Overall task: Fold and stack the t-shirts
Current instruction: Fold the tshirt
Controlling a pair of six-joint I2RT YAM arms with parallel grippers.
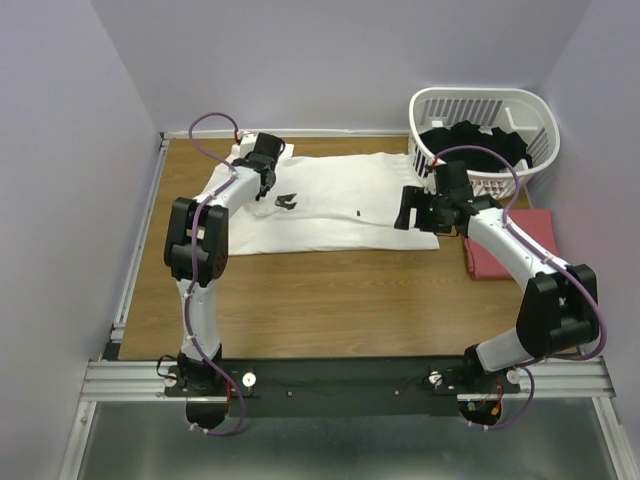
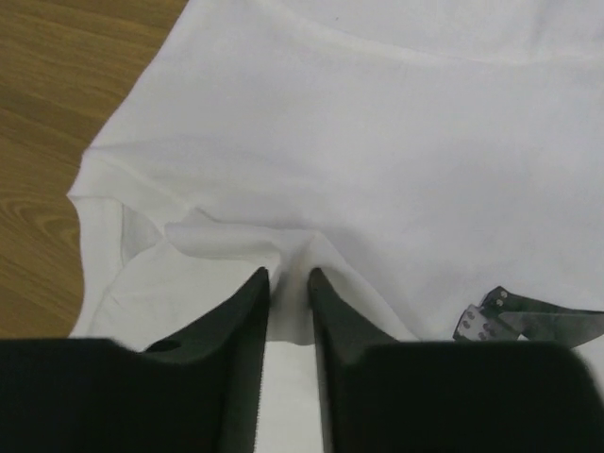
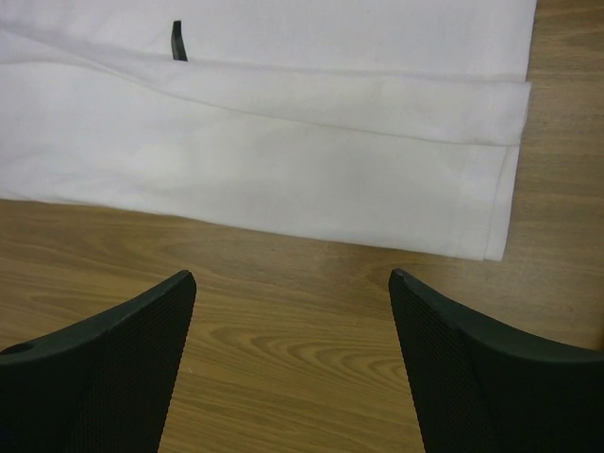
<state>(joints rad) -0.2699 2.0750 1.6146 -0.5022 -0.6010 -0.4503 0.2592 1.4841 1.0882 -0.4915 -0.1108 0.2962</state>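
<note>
1. Right arm: it rises from the near right corner of the surface [image 1: 340, 310] with the elbow high and the forearm reaching in toward the middle. The right gripper [image 3: 291, 274] hangs low over the wood, fingers spread wide and holding nothing.
2. Judged aim: the right end of the white t-shirt [image 1: 340, 200], whose hem corner lies just beyond the fingers. The wide spread suits taking that layered edge.
3. White t-shirt: it lies flat across the far half of the surface. Its near long side is turned in and the layers show. It looks ready for a crosswise fold.
4. Left arm: it comes up from the near left corner with the elbow bent, forearm stretched to the shirt's left end. The left gripper [image 2: 288, 278] points down at the cloth, fingers narrow with a slim gap between them. A pucker of cloth rises at the tips; I cannot tell whether it is pinched or free.
5. Red t-shirt [image 1: 487, 262]: folded, at the right edge, partly under the right arm. Judged to be the base of the stack.
6. Basket [image 1: 480, 95]: far right corner, with dark clothes [image 1: 475, 140] inside.
</note>
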